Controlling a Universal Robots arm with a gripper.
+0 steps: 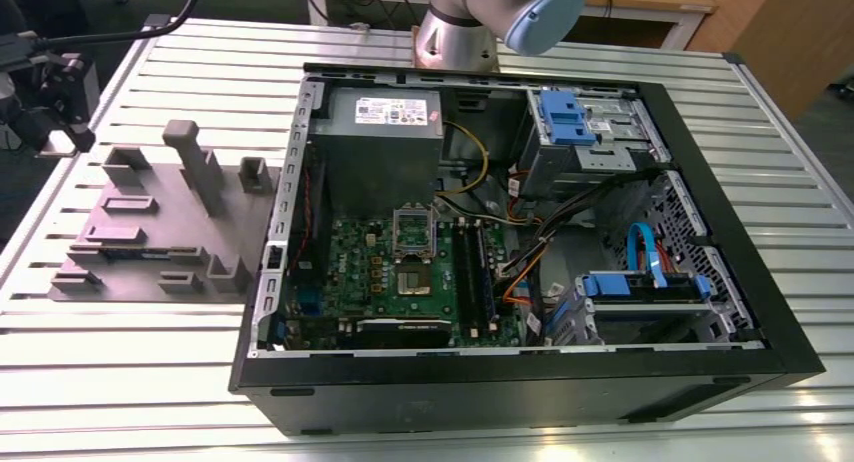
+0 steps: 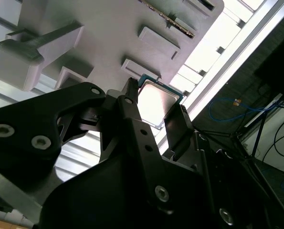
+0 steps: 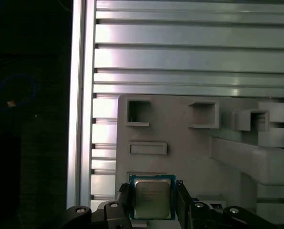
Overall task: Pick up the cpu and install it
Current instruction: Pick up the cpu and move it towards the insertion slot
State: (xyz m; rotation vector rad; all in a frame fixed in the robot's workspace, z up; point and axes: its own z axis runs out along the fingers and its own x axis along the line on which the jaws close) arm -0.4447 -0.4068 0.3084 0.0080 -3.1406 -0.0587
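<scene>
The cpu is a small square chip with a dull silver top and a thin green rim. It sits between the two black fingers of my gripper, which is shut on its opposite edges. In the second wrist view the cpu hangs in front of the grey fixture block, with one corner over the slatted table. In the exterior view my gripper is at the far left, above the table by the fixture block. The motherboard socket lies open inside the computer case, its metal frame raised.
The open black case holds a grey power supply, blue drive cages and loose cables. Upright posts rise from the fixture block. The slatted metal table ends at an edge close to the gripper.
</scene>
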